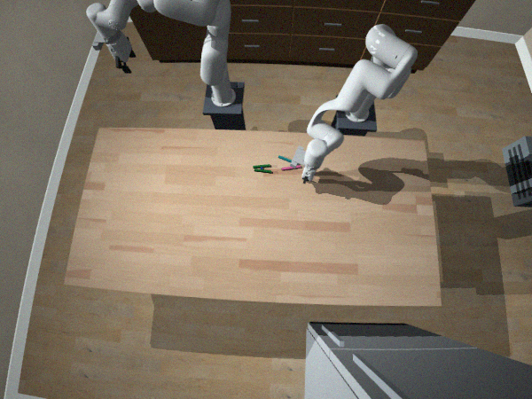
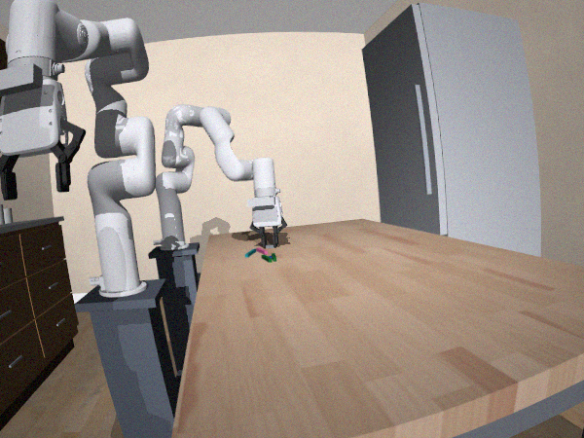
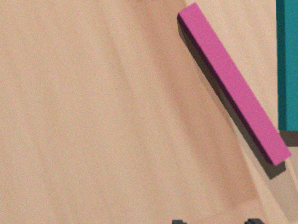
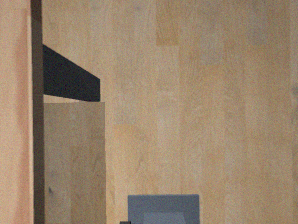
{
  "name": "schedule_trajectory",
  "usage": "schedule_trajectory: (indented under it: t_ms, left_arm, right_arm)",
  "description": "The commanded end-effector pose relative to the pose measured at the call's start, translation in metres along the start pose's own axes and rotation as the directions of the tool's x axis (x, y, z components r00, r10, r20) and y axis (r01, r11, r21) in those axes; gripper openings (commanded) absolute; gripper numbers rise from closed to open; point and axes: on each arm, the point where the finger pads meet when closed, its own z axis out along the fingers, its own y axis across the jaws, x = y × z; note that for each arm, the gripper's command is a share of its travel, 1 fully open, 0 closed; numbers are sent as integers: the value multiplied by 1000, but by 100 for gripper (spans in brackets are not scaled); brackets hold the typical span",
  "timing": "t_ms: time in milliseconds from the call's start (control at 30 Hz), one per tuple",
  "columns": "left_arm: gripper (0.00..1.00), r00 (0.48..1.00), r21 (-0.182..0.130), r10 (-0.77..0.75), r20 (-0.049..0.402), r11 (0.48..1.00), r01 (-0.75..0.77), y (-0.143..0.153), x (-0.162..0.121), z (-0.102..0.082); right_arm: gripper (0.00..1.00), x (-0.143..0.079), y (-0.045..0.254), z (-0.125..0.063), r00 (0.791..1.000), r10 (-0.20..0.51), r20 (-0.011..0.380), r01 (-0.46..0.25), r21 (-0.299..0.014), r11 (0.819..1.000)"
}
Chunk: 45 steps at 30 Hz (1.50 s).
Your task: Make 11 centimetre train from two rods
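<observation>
My left gripper (image 1: 306, 180) (image 2: 270, 243) is down at the table top with its fingers partly closed. No rod shows between its fingertips. A pink rod (image 1: 291, 168) (image 2: 262, 251) (image 3: 235, 85) lies flat beside this gripper. A turquoise rod (image 1: 285, 159) (image 2: 250, 252) (image 3: 290, 65) lies at an angle to the pink one, partly hidden by the arm in the top view. Two green rods (image 1: 262, 166) (image 1: 264, 171) lie close together, with a bit of blue between them. My right gripper (image 1: 123, 67) (image 2: 36, 185) is open and empty, away from the table.
The wooden table (image 1: 199, 204) (image 2: 341, 316) has its rods near the edge by the arm bases. The pink and turquoise rods lie close to the left gripper. The right wrist view shows the table's edge (image 4: 37, 150) and the floor. A fridge (image 1: 377, 359) (image 2: 482, 122) stands beyond the table.
</observation>
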Motion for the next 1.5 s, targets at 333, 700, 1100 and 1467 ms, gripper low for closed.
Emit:
schedule_trajectory:
  t_ms: [333, 700, 1100, 1467]
  left_arm:
    - [28, 1000, 5, 0, -1, 1000, 0, -2, 0, -60]
    - [28, 1000, 5, 0, -1, 1000, 0, -2, 0, -101]
    - [28, 999, 5, 45, -1, 999, -45, -8, 7, -103]
    - [28, 925, 6, 379, 0, 925, -379, -47, 61, -108]
  right_arm:
    - [100, 2, 0, -2, 1000, 0, -7, 0, 0, 1000]
    - [100, 2, 0, -2, 1000, 0, -7, 0, 0, 1000]
    - [100, 2, 0, -2, 1000, 0, -7, 0, 0, 1000]
    - [100, 2, 0, -2, 1000, 0, -7, 0, 0, 1000]
